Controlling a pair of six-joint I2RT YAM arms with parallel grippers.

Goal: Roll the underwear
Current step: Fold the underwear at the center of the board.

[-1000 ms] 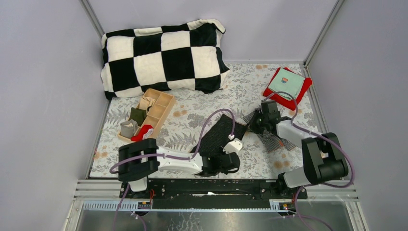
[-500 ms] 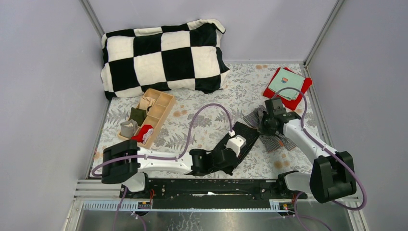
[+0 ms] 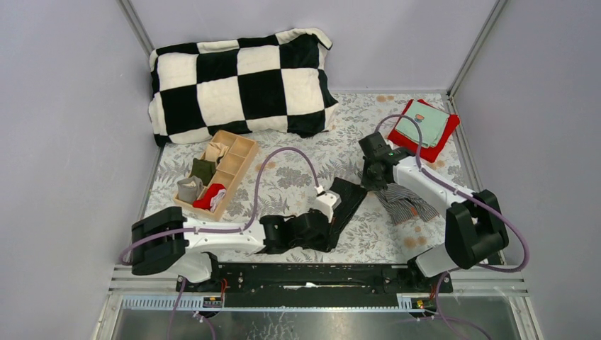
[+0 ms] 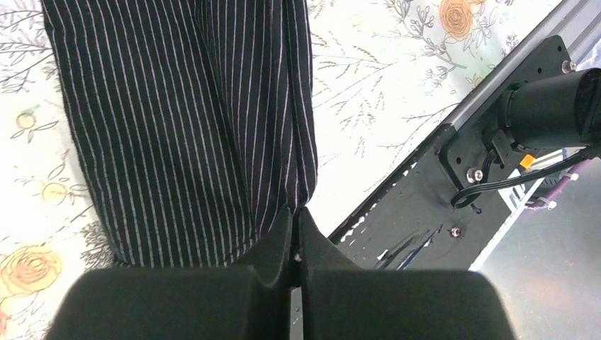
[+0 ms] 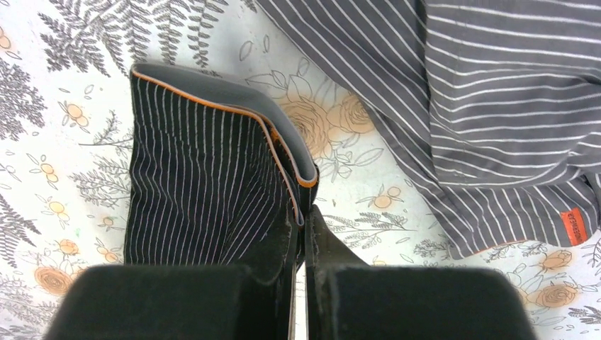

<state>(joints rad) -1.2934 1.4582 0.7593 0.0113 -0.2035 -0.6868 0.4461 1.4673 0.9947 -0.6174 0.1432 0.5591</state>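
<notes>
black pinstriped boxers (image 4: 177,106): left gripper (image 4: 294,221) and right gripper (image 5: 303,228) each clamped on one end.

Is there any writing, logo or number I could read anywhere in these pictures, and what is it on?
Nothing can be read clearly.
On the orange tag of the grey striped shorts: tiny print, too blurred to read.
On the teal cloth: a small red and blue mark, too small to read.
On the black pinstriped shorts: no writing visible.
</notes>
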